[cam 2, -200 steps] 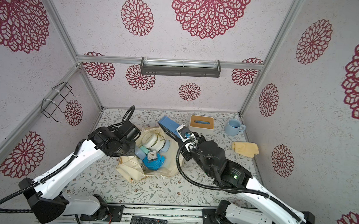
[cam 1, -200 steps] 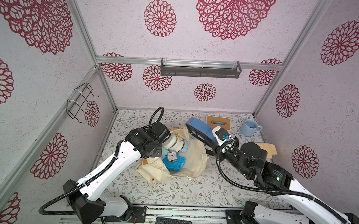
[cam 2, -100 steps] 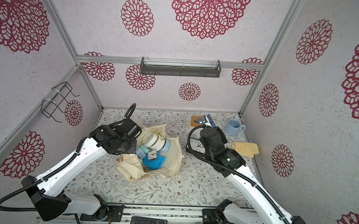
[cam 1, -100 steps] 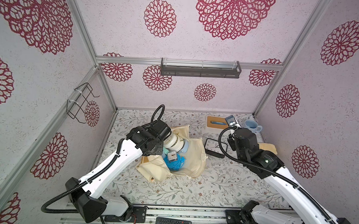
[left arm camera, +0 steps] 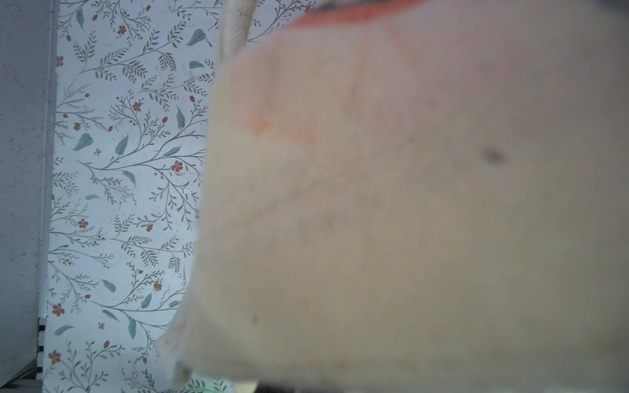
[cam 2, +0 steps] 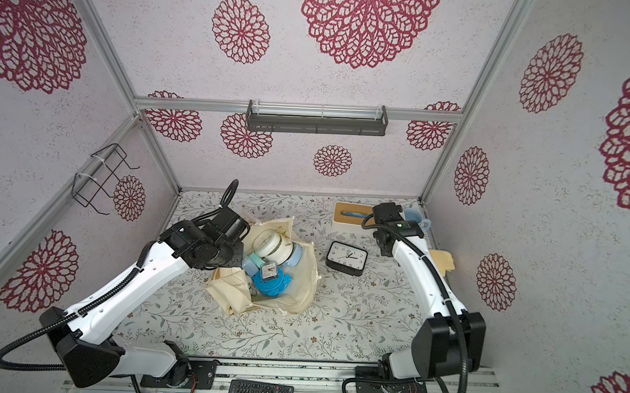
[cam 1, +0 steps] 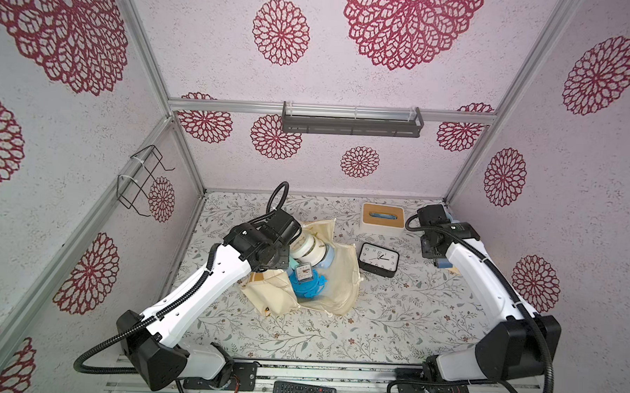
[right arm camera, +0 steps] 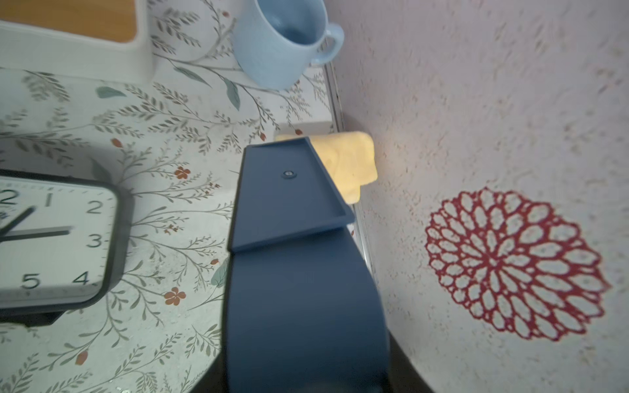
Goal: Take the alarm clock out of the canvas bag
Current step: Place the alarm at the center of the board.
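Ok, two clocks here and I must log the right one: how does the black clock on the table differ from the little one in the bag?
Place: the black clock sits on the table beside the canvas bag; the little clock lies inside the bag. Size: the black clock is larger than the little clock. Shape: the black clock is a wide rectangle, the little clock nearly square. Both show white faces.

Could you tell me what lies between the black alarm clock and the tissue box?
Nothing: only bare floral tablecloth separates the black alarm clock from the tissue box, as both top views show.
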